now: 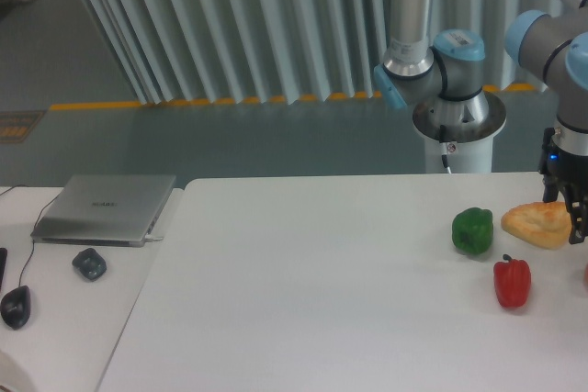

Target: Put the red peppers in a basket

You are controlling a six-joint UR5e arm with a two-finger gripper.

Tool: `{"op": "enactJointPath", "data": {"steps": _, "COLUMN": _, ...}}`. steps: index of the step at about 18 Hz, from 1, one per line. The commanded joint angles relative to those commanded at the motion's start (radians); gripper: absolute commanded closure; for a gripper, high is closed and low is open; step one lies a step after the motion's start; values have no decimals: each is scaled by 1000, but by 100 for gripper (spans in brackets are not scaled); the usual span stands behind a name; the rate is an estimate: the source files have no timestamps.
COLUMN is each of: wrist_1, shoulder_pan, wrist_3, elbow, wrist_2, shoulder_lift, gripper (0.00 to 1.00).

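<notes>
Standing upright near right table (303, 282) edge: red pepper (512, 282), just below green pepper (472, 230) and bread (539, 224). Likely light, stiff, glossy-slippery; pinch across lobed body. Gripper (570, 213) over bread, jaw state indiscernible. No basket visible.

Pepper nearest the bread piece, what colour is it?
Green. The pepper beside the bread piece shows clearly in the fixed camera view.

Glossy red pepper (512, 282) on a smooth matt white table (303, 291).
</notes>
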Motion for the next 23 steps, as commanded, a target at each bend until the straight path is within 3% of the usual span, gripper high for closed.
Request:
{"op": "enactJointPath", "data": {"steps": 3, "wrist_1": 57, "shoulder_pan": -26, "wrist_3": -120, "elbow": -34, "wrist_2": -3, "shoulder_lift": -3, "gripper": 0}}
{"op": "enactJointPath", "data": {"steps": 6, "wrist_1": 58, "shoulder_pan": -37, "wrist_3": -154, "elbow": -41, "wrist_2": -5, "shoulder_lift": -6, "gripper": 0}}
{"op": "enactJointPath", "data": {"steps": 11, "wrist_1": 67, "shoulder_pan": -43, "wrist_3": -446, "elbow": -63, "wrist_2": -9, "shoulder_lift": -8, "gripper": 0}}
{"op": "enactJointPath", "data": {"steps": 17, "wrist_1": 185, "shoulder_pan": -49, "wrist_3": -788, "elbow": -69, "wrist_2": -49, "shoulder_lift": -8, "gripper": 0}}
{"op": "enactJointPath", "data": {"steps": 20, "wrist_1": 183, "shoulder_pan": -49, "wrist_3": -823, "elbow": -77, "wrist_2": -44, "shoulder_lift": 11, "gripper": 0}}
{"op": "enactJointPath", "data": {"steps": 23, "wrist_1": 218, "shoulder_pan": -54, "wrist_3": -959, "elbow": -78, "wrist_2": -48, "shoulder_lift": -12, "gripper": 0}}
